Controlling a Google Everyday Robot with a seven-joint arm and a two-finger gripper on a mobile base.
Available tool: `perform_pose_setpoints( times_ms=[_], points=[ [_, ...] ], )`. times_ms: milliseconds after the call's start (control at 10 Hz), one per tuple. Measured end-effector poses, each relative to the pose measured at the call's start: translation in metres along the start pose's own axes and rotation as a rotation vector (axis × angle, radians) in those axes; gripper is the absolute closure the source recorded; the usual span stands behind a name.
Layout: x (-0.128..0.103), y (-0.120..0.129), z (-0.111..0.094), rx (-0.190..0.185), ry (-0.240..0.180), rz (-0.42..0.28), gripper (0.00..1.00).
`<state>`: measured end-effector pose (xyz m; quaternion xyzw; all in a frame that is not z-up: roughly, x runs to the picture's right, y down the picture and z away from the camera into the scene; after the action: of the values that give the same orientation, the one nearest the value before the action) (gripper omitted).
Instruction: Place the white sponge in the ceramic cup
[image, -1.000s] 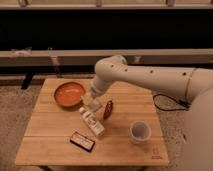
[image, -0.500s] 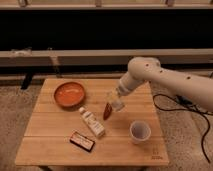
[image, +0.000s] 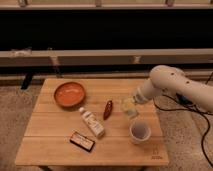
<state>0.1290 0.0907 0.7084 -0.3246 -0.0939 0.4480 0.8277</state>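
Wooden table (image: 55, 145) below; my gripper (image: 130, 107) clamped on white sponge (image: 129, 109), above ceramic cup (image: 140, 132).

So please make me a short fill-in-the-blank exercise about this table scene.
1. The end effector holds the white sponge just above the ceramic ____.
2. The orange bowl sits near the table's far ____ corner.
3. Between the white bottle and the sponge lies a small ____ object.
Missing words: cup; left; red
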Motion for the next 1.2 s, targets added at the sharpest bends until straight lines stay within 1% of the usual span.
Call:
perform_pose_setpoints(
  times_ms=[200,300,400,600,700,800,900,1000,1100,1200],
  points=[
    [0.026,0.002,-0.009,-0.003,-0.006,0.022,1.0],
    [0.033,0.004,-0.01,-0.006,-0.008,0.031,0.96],
    [0.037,0.005,-0.01,-0.01,-0.011,0.036,0.88],
    [0.05,0.005,-0.007,-0.022,-0.015,0.054,0.68],
    [0.053,0.006,-0.003,-0.031,-0.016,0.06,0.57],
    [0.056,0.006,0.002,-0.039,-0.015,0.064,0.49],
    [0.061,0.006,0.006,-0.046,-0.017,0.07,0.37],
    [0.063,0.006,0.008,-0.05,-0.018,0.073,0.28],
    [0.064,0.006,0.01,-0.052,-0.02,0.075,0.22],
    [0.065,0.006,0.011,-0.053,-0.027,0.078,0.2]
  ],
)
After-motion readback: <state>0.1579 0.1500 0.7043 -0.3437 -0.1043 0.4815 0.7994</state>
